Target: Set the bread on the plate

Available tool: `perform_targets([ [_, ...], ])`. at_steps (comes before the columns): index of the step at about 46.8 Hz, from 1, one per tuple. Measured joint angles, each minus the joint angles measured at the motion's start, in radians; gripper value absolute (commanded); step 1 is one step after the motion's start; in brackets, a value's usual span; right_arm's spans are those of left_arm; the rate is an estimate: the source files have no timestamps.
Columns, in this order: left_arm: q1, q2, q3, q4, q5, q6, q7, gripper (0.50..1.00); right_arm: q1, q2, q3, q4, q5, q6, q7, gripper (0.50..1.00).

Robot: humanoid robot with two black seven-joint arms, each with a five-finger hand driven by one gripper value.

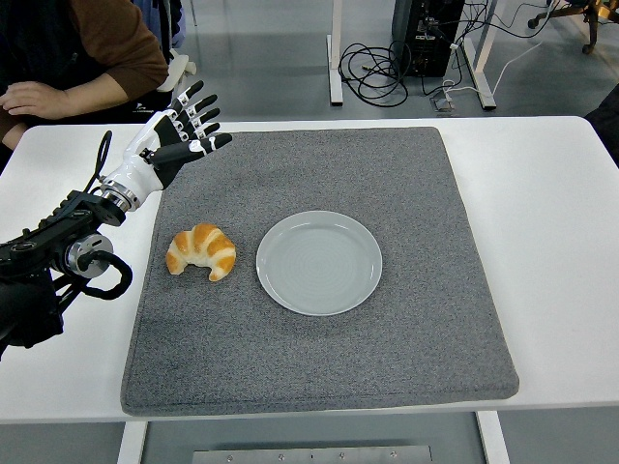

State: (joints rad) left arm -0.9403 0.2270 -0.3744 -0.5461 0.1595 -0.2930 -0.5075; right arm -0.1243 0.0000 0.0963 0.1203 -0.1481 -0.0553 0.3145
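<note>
- A golden-brown, crescent-shaped croissant [202, 251] lies on the grey felt mat [319, 358], just left of the round pale grey-green ceramic plate [319, 262], near it but not touching.
- The plate sits near the mat's middle and carries nothing.
- The mat covers most of the white tabletop [561, 242], which shows as bare bands to the mat's left and right.
- The robot's left hand [179, 135], black and white with 5 fingers [199, 115], hovers over the mat's far-left corner, beyond the croissant and well apart from it.
- Its fingers are spread and stretched out, pointing up and right toward the mat's far edge, and hold nothing.
- The black left arm [58, 251] reaches in over the tabletop left of the mat.
- A person's hand [34, 99] in a brown sleeve [121, 48] rests at the tabletop's far-left corner, beyond the mat.
</note>
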Motion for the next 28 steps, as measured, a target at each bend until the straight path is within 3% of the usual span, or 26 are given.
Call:
perform_targets([
  [28,0.001,0.000,0.001,0.000,0.000,-0.002,-0.001,0.971,0.000,0.000,0.000,0.000,0.000,0.000,0.000,1.000],
])
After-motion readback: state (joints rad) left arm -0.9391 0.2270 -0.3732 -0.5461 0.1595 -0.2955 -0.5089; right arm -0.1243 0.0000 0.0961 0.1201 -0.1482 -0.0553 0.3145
